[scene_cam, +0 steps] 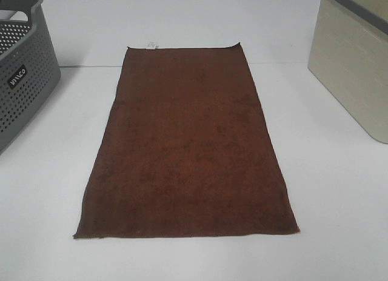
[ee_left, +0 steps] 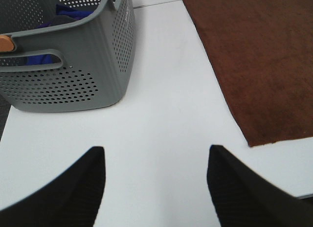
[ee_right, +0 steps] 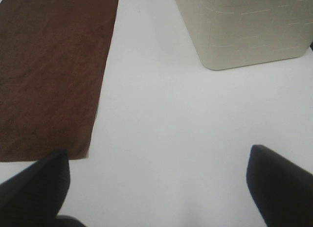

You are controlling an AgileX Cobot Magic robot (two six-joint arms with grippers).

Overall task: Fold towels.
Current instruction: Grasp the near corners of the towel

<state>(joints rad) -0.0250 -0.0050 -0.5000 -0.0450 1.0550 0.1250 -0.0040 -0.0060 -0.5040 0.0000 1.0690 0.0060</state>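
The dark reddish-brown towel (scene_cam: 185, 142) lies spread flat in the middle of the white worktop (scene_cam: 339, 202), its long sides running from near to far. Its small white label (scene_cam: 151, 46) sticks out from the far short edge, close to the far-left corner. The far-right corner curls up a little, and the near edge lies straight.

A grey perforated basket (scene_cam: 24, 75) stands at the far left, apart from the towel, with a dark tag bearing white lettering (scene_cam: 17, 76) on its wall. The left wrist view shows something blue (ee_left: 73, 14) inside it (what it is cannot be made out). A cream bin (scene_cam: 354, 69) with a dark rim stands at the far right, also apart from the towel.

The left claw (ee_left: 155, 148) hangs over bare worktop on the near-left side. Its two black fingers (ee_left: 73, 188) are spread apart with nothing between them. The towel's near-left corner lies just to the right of it, and the basket stands beyond it.

The right claw (ee_right: 157, 150) hangs over bare worktop on the near-right side. Its fingers (ee_right: 279, 183) are spread very wide and hold nothing. The finger on the towel's side sits close by the near-right corner of the cloth, though well above it and not touching. The cream bin stands on the far side of this claw.
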